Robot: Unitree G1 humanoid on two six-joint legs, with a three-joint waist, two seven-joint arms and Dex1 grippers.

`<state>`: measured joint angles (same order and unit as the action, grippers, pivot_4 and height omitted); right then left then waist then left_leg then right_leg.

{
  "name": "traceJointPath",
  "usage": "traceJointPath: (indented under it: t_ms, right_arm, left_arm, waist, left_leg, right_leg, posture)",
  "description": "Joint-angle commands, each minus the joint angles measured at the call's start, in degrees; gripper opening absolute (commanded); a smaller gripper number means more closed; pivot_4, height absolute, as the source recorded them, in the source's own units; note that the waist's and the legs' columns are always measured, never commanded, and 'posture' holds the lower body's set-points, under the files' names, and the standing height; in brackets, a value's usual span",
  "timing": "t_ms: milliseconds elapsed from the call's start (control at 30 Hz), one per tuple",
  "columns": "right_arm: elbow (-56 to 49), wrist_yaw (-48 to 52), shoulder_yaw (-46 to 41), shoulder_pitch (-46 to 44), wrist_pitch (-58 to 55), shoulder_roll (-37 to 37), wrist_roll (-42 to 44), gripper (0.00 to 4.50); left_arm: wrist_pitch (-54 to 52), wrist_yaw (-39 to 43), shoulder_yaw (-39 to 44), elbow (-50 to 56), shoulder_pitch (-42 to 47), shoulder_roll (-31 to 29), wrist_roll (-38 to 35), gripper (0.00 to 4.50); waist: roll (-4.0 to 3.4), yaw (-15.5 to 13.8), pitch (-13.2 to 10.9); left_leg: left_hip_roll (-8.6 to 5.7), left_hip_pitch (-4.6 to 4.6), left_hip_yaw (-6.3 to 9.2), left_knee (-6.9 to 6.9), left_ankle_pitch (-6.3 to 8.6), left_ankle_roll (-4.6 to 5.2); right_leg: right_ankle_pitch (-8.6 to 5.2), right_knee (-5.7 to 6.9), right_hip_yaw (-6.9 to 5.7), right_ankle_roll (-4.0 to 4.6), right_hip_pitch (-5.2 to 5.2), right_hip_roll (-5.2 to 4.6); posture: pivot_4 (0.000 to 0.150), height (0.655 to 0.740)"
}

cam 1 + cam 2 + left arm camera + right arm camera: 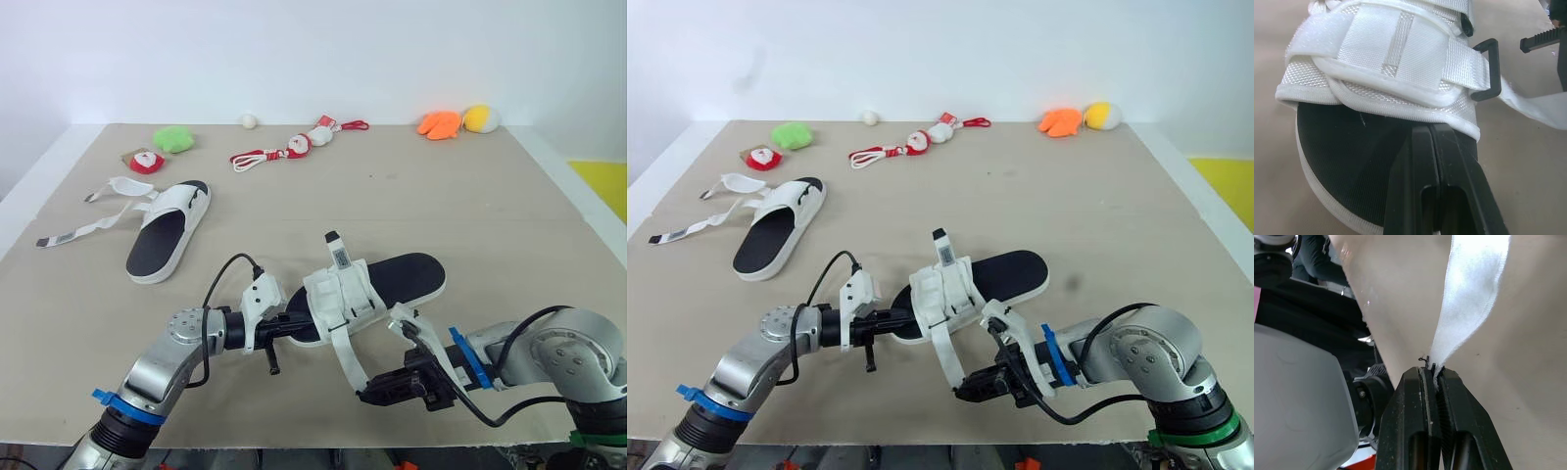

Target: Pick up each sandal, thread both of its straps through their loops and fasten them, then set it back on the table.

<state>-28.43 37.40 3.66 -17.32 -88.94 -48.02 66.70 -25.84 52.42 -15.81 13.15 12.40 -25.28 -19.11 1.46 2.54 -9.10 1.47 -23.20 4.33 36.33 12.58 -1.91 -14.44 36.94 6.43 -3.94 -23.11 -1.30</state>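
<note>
Here, illegible printed tag (340, 257) on near sandal (407, 276)

I find the head views bright and evenly lit, the light soft and coming from above; the table (470, 206) is matte and takes the light flatly; the far sandal (168, 230) and the green toy (174, 138) cast only thin, soft shadows close under themselves; the white wall (294, 49) behind reads bright. In the left wrist view the near sandal (1400, 58) shows very bright webbing, while its black sole (1342, 166) carries a dull sheen; in the right wrist view the strap (1474, 293) nearly washes out where it widens; the background beside it falls dark.
</note>
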Motion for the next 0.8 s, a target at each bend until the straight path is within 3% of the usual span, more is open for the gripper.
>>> traceJointPath:
  t_ms: [33, 200, 300, 400, 533, 700, 800]
  right_arm:
    - [-2.72, 1.74, 1.15, 0.1, 0.52, -1.37, 0.22, 0.04]
    - [-4.4, 4.69, 2.43, -0.29, 3.21, -3.8, -0.85, 0.04]
    - [-5.9, 8.99, 2.86, 0.08, 5.9, -6.99, -1.67, 1.03]
    - [-6.56, 13.24, 3.0, 1.69, 10.41, -11.29, -4.83, 2.59]
    - [-2.59, 26.48, 3.12, 8.03, 26.36, -19.55, -15.23, 4.42]
    - [2.78, 37.47, -3.42, 13.55, 54.08, -18.23, -27.02, 4.42]
    - [10.2, 37.89, -5.72, 9.24, 80.77, -11.34, -38.62, 4.42]
  left_arm:
    - [-1.99, 0.08, -3.23, -2.39, -1.77, -0.23, 1.49, 0.0]
    - [-1.83, 0.26, -3.1, -2.69, -1.61, -0.27, 1.55, 0.0]
    - [-1.82, 0.21, -3.02, -2.8, -1.59, -0.22, 1.59, 0.0]
    - [-1.92, 0.13, -3.0, -2.71, -1.65, -0.2, 1.57, 0.0]
    - [-1.97, 0.08, -3.09, -2.76, -1.65, -0.17, 1.56, 0.0]
    - [-1.88, 0.49, -3.03, -2.78, -1.73, -0.58, 1.59, 0.0]
    - [-1.84, 0.98, -2.97, -2.96, -1.56, -1.0, 1.55, 0.0]
  waist:
    - [0.0, 0.0, 0.0]
    - [0.0, -0.01, 0.0]
    - [0.0, -0.03, -0.01]
    - [0.01, -0.05, -0.01]
    - [0.02, -0.15, -0.02]
    - [0.02, -0.14, -0.02]
    - [0.17, -0.02, -0.06]
  left_leg:
    - [0.0, 0.0, 0.0, 0.0, 0.0, 0.0]
    - [-0.01, 0.0, 0.0, 0.0, 0.03, -0.04]
    - [-0.01, 0.0, 0.01, 0.0, 0.03, -0.05]
    - [-0.02, 0.0, 0.0, 0.0, 0.04, -0.06]
    - [-0.03, 0.0, -0.01, 0.02, 0.05, -0.09]
    - [0.0, 0.09, -0.09, 0.02, 0.08, -0.13]
    - [0.02, 0.13, -0.11, 0.04, 0.07, -0.14]
  right_leg:
    - [0.0, 0.0, 0.0, 0.0, 0.0, 0.0]
    - [-0.02, 0.0, 0.0, -0.01, 0.0, 0.0]
    - [-0.02, -0.01, 0.0, -0.03, 0.0, -0.01]
    - [-0.02, -0.01, 0.0, -0.03, 0.0, -0.02]
    - [-0.06, -0.03, -0.02, 0.01, 0.0, -0.06]
    - [-0.05, -0.03, -0.04, -0.07, 0.01, -0.06]
    - [-0.01, -0.03, -0.04, -0.12, 0.05, -0.05]
  posture:
    - [0.15, 0.74]
    - [0.15, 0.74]
    - [0.15, 0.74]
    - [0.15, 0.74]
    - [0.15, 0.74]
    - [0.15, 0.74]
    - [0.15, 0.74]
